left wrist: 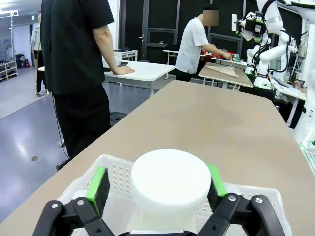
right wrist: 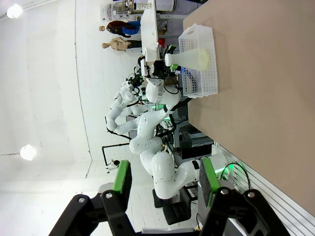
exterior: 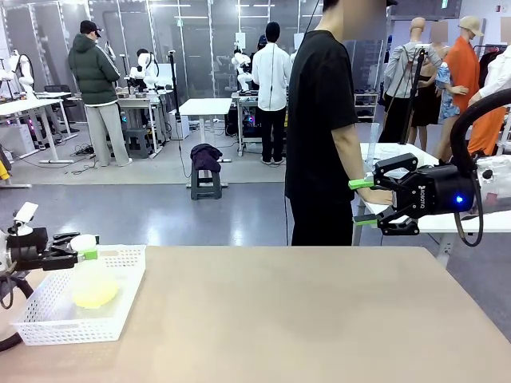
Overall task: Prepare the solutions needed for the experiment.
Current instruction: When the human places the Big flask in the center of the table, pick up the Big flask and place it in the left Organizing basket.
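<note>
A: What's sitting at the bench's left end?
B: A white basket holding a flask with the solutions; the left pincer is open around its white cap.
A: And on the right?
B: The right pincer is hanging open and empty, with a person standing behind it.

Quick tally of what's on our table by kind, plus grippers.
White perforated basket: 1
Frosted flask with a white cap, in the basket, tinted by pale yellow-green solution: 1
Grippers: 2, the left gripper open around the flask's cap, the right gripper open in the air
Total: 4
</note>
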Controlling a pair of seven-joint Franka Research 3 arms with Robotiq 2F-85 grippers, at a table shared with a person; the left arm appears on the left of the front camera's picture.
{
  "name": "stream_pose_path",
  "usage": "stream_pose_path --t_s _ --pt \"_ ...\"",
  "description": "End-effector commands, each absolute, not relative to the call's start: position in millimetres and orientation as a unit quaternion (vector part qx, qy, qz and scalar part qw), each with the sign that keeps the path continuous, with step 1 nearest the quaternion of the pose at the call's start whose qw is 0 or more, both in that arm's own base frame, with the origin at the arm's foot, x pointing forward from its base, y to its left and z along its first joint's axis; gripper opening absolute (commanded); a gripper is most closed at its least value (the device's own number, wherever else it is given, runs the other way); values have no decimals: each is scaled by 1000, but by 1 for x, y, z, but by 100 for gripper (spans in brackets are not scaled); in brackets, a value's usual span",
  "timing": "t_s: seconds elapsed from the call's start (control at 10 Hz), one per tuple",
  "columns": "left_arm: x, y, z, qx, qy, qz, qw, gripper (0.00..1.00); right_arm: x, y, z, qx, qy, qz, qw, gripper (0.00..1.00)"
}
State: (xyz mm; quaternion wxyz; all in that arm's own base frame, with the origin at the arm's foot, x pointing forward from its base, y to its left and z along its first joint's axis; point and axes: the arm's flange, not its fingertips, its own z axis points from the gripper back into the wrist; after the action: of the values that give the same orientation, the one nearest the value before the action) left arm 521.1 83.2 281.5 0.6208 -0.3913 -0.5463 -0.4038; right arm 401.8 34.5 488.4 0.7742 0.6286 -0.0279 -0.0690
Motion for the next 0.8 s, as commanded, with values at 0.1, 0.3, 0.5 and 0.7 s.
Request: stream_pose_path --t_s 0.1,0.3,0.5,0.7 --pt "512 90 297 -377 -541 -396 639 100 402 36 489 629 -33 -70 773 70" --pt "517 92 288 -384 -545 -402 628 100 402 36 489 629 -33 -70 773 70" --pt "517 92 288 -384 -545 -402 628 100 402 36 489 629 -33 -70 773 70" --pt "517 92 288 -384 -545 -402 628 100 402 36 489 629 -33 -70 773 70"
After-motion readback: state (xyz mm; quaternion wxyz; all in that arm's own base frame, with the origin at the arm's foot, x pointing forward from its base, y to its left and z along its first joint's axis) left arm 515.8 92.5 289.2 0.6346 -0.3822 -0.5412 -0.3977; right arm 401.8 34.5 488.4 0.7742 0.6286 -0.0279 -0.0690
